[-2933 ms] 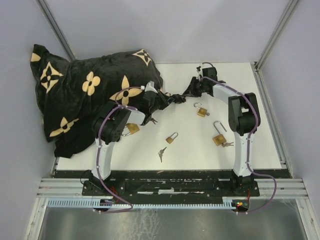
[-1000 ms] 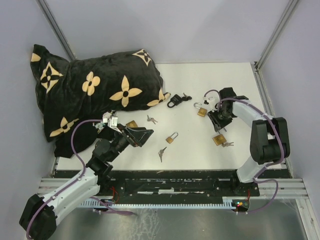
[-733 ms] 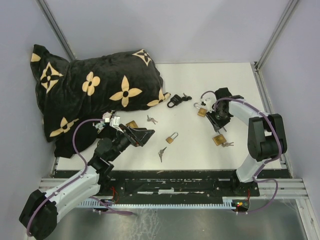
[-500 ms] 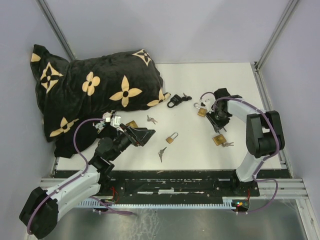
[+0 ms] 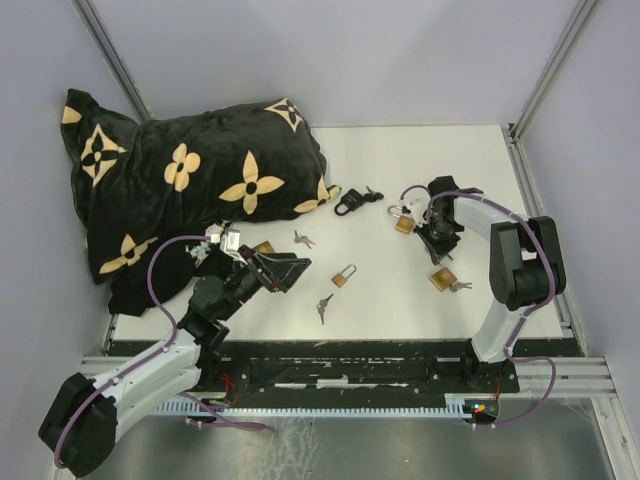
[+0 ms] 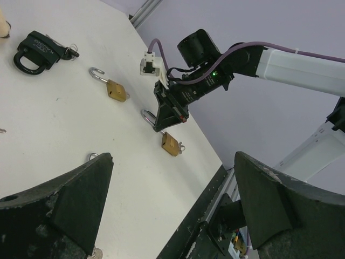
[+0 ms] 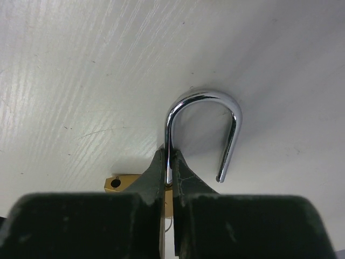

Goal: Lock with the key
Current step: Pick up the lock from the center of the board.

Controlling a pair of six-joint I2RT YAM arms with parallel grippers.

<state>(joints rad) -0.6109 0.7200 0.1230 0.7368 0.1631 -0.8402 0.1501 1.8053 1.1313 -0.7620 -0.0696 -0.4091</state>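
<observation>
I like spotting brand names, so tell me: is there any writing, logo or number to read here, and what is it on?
No text can be quoted; nothing is legible.
Black padlock: white lettering on its body, too blurred to read.
Brass padlocks: no marking visible at this size.
Cushion: only tan flower motifs, no letters.

Brass padlock, body nearly all hidden behind the right gripper, just a corner peeking out left, second padlock half tucked under the left arm, keys too small to make out
</observation>
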